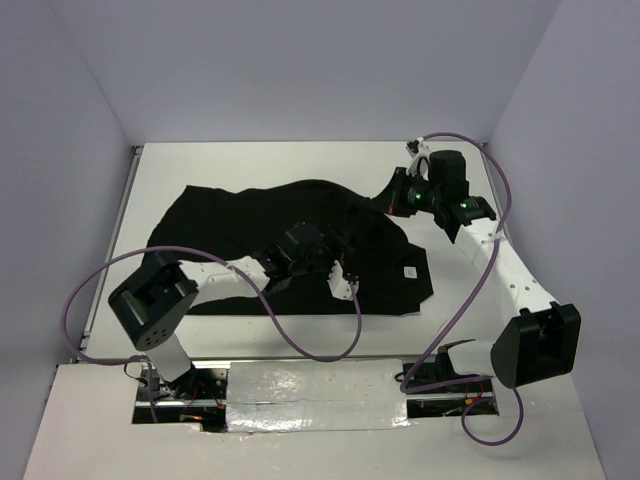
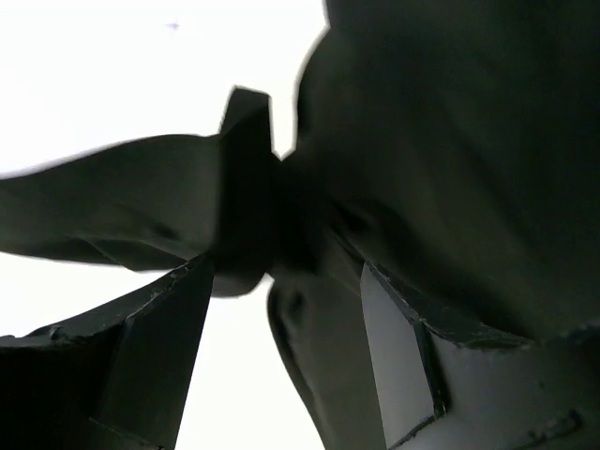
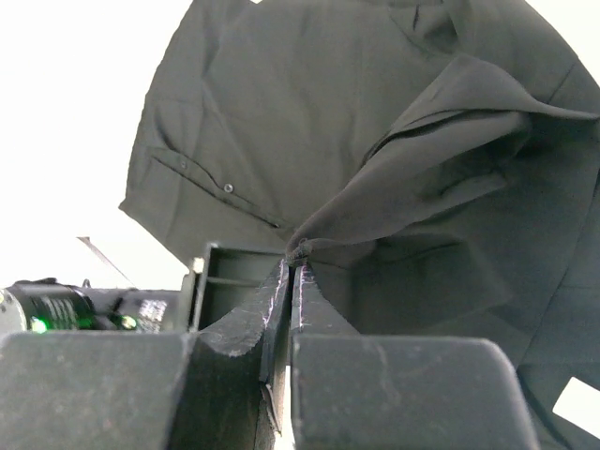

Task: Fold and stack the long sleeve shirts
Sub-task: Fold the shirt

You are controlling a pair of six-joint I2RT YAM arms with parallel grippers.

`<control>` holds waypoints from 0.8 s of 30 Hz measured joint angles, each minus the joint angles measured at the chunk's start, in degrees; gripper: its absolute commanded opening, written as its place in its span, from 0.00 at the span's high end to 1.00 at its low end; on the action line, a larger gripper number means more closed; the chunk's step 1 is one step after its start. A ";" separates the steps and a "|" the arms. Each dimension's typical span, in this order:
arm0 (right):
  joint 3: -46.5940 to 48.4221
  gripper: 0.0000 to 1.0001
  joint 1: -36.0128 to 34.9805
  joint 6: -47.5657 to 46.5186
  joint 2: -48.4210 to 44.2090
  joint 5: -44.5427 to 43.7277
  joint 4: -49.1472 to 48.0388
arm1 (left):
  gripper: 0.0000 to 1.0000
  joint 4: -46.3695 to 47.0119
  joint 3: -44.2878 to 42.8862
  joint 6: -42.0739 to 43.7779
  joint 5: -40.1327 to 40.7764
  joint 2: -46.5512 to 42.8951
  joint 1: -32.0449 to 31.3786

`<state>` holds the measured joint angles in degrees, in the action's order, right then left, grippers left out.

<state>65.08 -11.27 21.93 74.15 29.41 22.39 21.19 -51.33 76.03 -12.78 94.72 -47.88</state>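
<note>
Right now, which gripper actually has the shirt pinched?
The right gripper: jaws shut on a fold of the black shirt. The left gripper has its jaws standing open.

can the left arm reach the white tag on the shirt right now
Probably yes. The white tag lies uncovered on the black shirt, just right of the left claw, whose jaws stand open, with nothing between them. The right claw pinches the shirt farther back, out of the way.

One black shirt (image 1: 250,215), seemingly one tag (image 1: 409,272), two hands (image 1: 343,283) (image 1: 388,204).
</note>
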 measured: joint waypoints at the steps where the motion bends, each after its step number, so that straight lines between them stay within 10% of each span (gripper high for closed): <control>1: -0.11 1.00 0.26 0.11 -0.11 0.24 -0.33 | 0.23 3.82 0.00 -0.48 0.61 1.36 -0.50; 13: -2.91 1.00 2.19 0.79 -0.92 3.21 -3.15 | 0.26 23.41 -0.02 -4.02 2.54 6.32 -1.40; 19: -2.97 1.00 2.56 0.98 -0.92 4.24 -3.78 | 0.73 24.06 -0.55 -4.85 2.10 8.35 -1.38; 20: -2.99 1.00 2.67 0.96 -0.92 4.28 -3.80 | 0.97 24.30 -0.57 -4.87 1.97 8.50 -1.40; 24: -3.74 1.00 3.39 0.76 -0.92 4.44 -3.78 | 1.00 25.90 -0.57 -5.88 1.68 8.52 -1.40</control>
<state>61.34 -7.88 22.70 73.23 33.85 18.61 47.09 -51.90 70.15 -11.09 103.24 -49.28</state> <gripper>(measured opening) 0.018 0.042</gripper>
